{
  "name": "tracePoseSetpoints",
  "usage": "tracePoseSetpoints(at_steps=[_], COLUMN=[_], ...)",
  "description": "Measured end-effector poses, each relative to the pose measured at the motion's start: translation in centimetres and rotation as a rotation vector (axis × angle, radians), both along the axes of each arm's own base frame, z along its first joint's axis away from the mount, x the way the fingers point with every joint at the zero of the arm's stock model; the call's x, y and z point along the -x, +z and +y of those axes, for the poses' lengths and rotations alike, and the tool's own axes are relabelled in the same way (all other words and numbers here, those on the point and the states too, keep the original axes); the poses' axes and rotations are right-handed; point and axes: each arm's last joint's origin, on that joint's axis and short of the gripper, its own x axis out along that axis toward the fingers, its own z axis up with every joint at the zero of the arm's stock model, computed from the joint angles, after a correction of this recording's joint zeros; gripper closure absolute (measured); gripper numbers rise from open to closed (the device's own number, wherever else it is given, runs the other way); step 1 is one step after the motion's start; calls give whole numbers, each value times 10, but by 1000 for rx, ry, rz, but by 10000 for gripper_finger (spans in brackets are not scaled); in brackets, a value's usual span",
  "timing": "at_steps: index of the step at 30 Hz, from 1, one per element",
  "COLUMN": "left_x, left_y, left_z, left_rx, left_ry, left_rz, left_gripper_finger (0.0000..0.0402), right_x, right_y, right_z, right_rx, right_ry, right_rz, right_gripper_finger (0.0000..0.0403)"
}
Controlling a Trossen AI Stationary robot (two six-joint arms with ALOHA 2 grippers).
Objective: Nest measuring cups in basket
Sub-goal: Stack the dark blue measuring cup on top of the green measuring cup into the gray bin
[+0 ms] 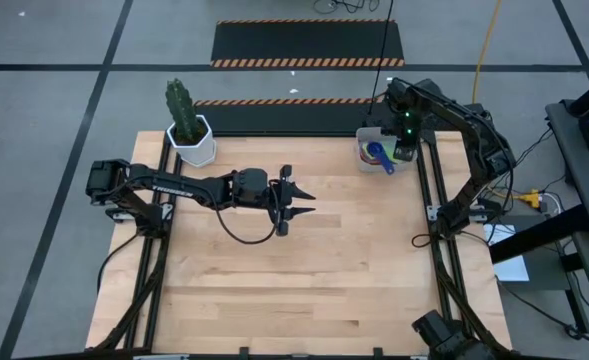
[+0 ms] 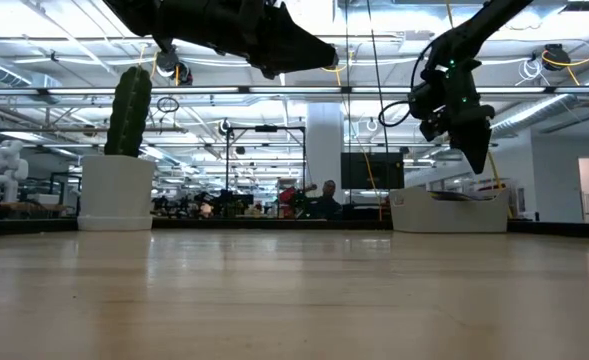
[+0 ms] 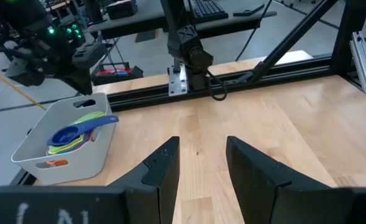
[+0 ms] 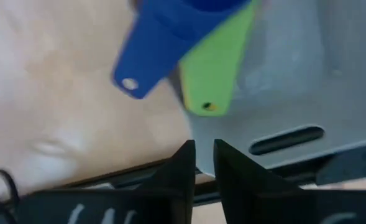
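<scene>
the wooden tabletop [image 1: 304, 270] carries a white hexagonal cactus pot [image 1: 192, 143] at its far left corner and the light grey basket [image 1: 366, 160] at its far right corner. the left hand [image 1: 306, 204] hovers over the middle of the tabletop, fingers parted, holding nothing. the right hand [image 1: 405, 154] hangs over the basket's edge, fingers almost together, seemingly gripping nothing. the measuring cups [image 3: 77, 134] sit stacked inside the basket, dark blue cup [image 1: 379, 155] on top, its handle over the rim, a green handle [image 4: 217, 71] beneath.
</scene>
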Motion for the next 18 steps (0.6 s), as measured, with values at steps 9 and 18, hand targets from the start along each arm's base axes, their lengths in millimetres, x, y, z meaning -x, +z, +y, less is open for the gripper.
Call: tracePoseSetpoints(at_steps=[9,18], left_x=[0,0], left_y=[0,0], left_z=[0,0], left_rx=[0,0], left_ry=[0,0], left_rz=[3,3], left_gripper_finger=[266,266], right_x=[-9,-35], right_y=[5,14], right_z=[5,69], right_rx=[85,217], right_ry=[-164,-263], right_rz=[11,-15], right_gripper_finger=[331,312])
